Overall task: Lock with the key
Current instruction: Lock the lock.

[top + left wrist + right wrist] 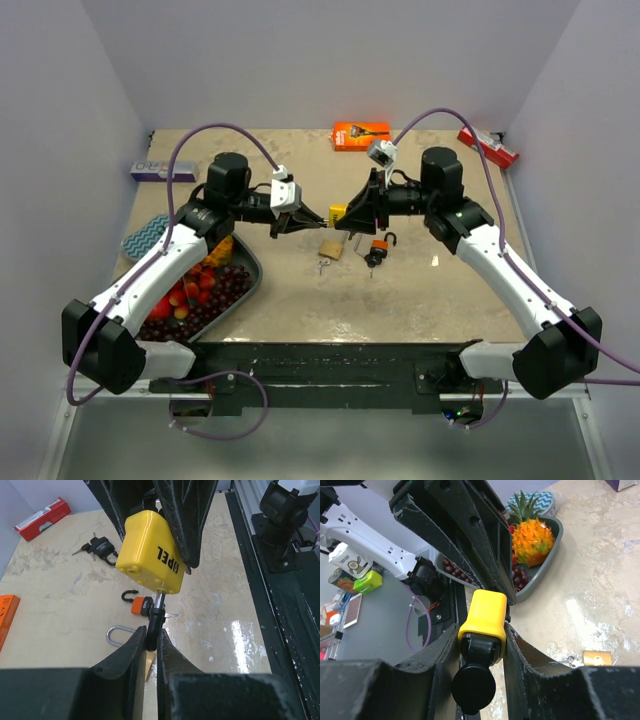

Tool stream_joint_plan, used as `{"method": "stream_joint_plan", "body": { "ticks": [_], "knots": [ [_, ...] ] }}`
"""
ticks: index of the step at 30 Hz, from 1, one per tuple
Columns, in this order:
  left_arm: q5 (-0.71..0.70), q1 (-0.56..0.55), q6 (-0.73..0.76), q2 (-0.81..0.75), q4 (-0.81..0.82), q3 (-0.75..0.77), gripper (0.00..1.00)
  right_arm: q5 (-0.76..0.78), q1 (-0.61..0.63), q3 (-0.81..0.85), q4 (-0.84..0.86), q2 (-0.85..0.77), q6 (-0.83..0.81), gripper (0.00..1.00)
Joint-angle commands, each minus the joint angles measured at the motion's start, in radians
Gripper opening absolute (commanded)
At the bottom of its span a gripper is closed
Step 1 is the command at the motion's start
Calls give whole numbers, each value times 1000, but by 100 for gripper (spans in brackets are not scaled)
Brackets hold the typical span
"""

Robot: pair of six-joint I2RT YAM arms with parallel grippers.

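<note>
A yellow padlock (338, 212) (152, 555) (484, 615) hangs above the table's middle, and my right gripper (347, 216) (481, 630) is shut on its body. Its black shackle (473, 682) points back toward the right wrist camera. The key (154, 622), black-headed with a metal shank, sticks out of the padlock's underside. My left gripper (318, 222) (151, 632) is shut on the key's black head, its jaws pressed against both sides. The two grippers meet nose to nose.
On the table below lie a small orange padlock (377, 250) (141, 605), a brass padlock (330, 248) and a black padlock with keys (102, 547). A grey fruit tray (248, 290) sits near left. An orange box (360, 135) and a red box (488, 147) lie at the back.
</note>
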Motion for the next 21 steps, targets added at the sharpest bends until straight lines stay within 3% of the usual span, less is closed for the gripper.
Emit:
{"method": "stream_joint_plan", "body": {
  "ticks": [1, 6, 11, 13, 16, 17, 21],
  "knots": [
    [38, -8, -34, -2, 59, 34, 9, -19, 5, 44, 29, -5, -14, 0],
    [29, -11, -83, -4, 94, 29, 16, -24, 6, 42, 37, -2, -5, 0],
    [14, -19, -100, 4, 99, 29, 1, -21, 6, 42, 41, -1, -2, 0],
    [1, -19, -117, 3, 104, 28, 0, -15, 6, 41, 38, 1, 7, 0],
    [-31, -13, -186, -4, 133, 20, 0, 25, 0, 48, 28, 16, 52, 82],
    [-23, -5, -236, -2, 139, 15, 0, 60, -1, 62, -6, 27, 44, 99],
    [12, 36, -289, 3, 142, 8, 0, 166, -26, 108, -121, 24, -58, 99]
  ]
}}
